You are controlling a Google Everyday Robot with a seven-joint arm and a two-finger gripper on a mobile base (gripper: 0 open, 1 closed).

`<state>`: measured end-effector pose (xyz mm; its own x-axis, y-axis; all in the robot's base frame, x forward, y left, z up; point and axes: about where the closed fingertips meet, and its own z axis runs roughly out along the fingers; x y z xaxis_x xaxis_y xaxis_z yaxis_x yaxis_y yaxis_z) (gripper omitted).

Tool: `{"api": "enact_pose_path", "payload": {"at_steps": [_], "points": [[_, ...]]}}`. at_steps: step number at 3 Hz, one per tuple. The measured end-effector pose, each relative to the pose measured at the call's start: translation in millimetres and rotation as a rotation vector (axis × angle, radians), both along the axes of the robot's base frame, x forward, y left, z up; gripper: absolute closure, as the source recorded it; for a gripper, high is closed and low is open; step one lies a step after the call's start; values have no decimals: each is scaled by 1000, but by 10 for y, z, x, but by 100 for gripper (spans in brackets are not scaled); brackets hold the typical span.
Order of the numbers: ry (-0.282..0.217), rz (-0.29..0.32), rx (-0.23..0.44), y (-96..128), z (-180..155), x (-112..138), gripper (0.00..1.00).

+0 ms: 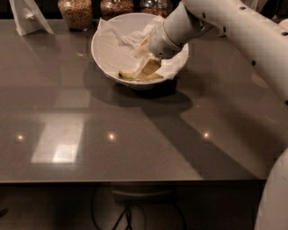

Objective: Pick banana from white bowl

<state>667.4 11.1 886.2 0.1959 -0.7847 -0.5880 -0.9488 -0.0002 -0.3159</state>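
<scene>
A dark glossy table (112, 148) fills the view, cables (130, 215) hanging below its front edge. The white robot arm (243, 31) reaches in from the right and crosses over the right rim of the white bowl (96, 49), which is lined with a crumpled napkin (112, 49). Three glass jars (75, 11) stand just behind the bowl, and a folded white paper (27, 18) stands at far left. The gripper (142, 59) is down inside the bowl, fingers spread apart, the lower one (150, 67) touching the banana (129, 75), which lies along the bowl's near wall.

Tool (146, 68) sits in bowl (98, 50), just above banana (128, 75).
</scene>
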Motion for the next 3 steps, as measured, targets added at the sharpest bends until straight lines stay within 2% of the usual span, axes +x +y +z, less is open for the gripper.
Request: {"api": "enact_pose_path", "payload": {"at_steps": [2, 3], "points": [[43, 4, -25, 0, -260, 98, 41], [59, -4, -37, -32, -362, 160, 46]]}}
